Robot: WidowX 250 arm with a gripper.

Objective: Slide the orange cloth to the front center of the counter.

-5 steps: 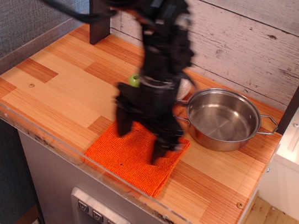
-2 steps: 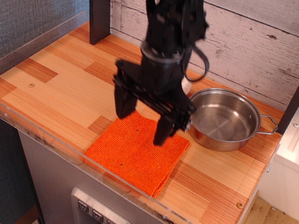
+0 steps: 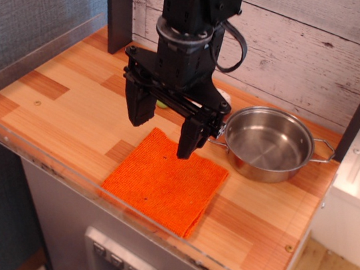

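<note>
The orange cloth (image 3: 163, 182) lies flat on the wooden counter (image 3: 64, 102), at the front edge near the middle, its front corner against the clear acrylic rim. My black gripper (image 3: 162, 130) hangs above the cloth's back edge, raised clear of it. Its two fingers are spread wide apart and hold nothing. The left finger (image 3: 137, 107) is over bare wood just behind the cloth, the right finger (image 3: 189, 139) over the cloth's back corner.
A steel pan (image 3: 268, 145) with handles stands right of the gripper, close to the cloth's back right corner. A small green object (image 3: 162, 104) shows behind the fingers. A dark post (image 3: 119, 7) stands at the back left, a plank wall behind.
The gripper has lifted off the cloth and moved up and back, fingers still spread. The cloth stays where it lay at the front edge.
</note>
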